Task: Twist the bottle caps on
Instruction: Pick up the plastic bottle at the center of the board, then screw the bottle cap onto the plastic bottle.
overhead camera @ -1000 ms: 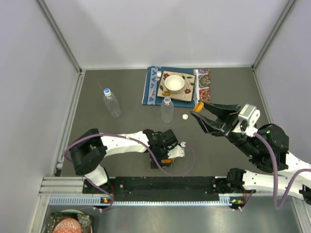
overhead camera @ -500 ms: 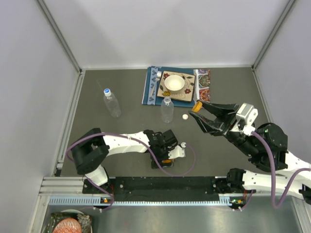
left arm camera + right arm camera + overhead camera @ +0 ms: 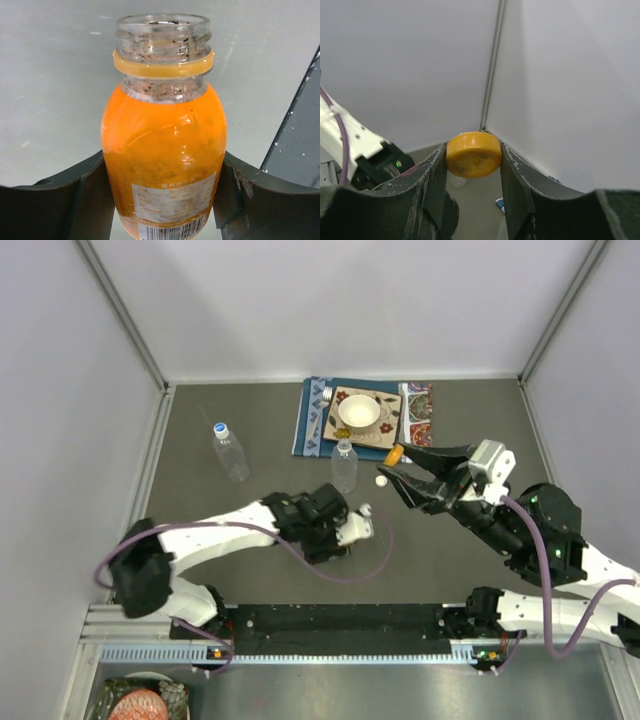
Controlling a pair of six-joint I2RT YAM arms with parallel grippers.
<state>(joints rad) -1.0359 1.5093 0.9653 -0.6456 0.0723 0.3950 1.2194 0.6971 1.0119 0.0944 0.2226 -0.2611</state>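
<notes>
The left tool (image 3: 348, 527) clasps the orange bottle (image 3: 162, 150) low on its body, one jaw against each flank as far as I can see from its wrist camera. That grip looks meant to keep the bottle upright and stop it turning, and it leaves the threaded neck bare and open at the top. From above, the bottle is almost wholly hidden under the tool, near the front middle of the table (image 3: 250, 410).

The right tool (image 3: 400, 468) pinches the orange cap (image 3: 473, 155) by its ribbed edge, jaws pressed on opposite sides. It hangs in the air well apart from the orange bottle, high above the table. Held by the rim like that, the cap can be set down on the neck and twisted by the wrist, I reckon.

So one arm is the vice and the other the hand that screws. The cap is not yet over the neck, and lining the threads up squarely will be the fussy part.

A white cap (image 3: 381, 480) lies on the table near the open clear bottle, likely its own. The other clear bottle (image 3: 229, 452), off to the left, already wears its cap.
</notes>
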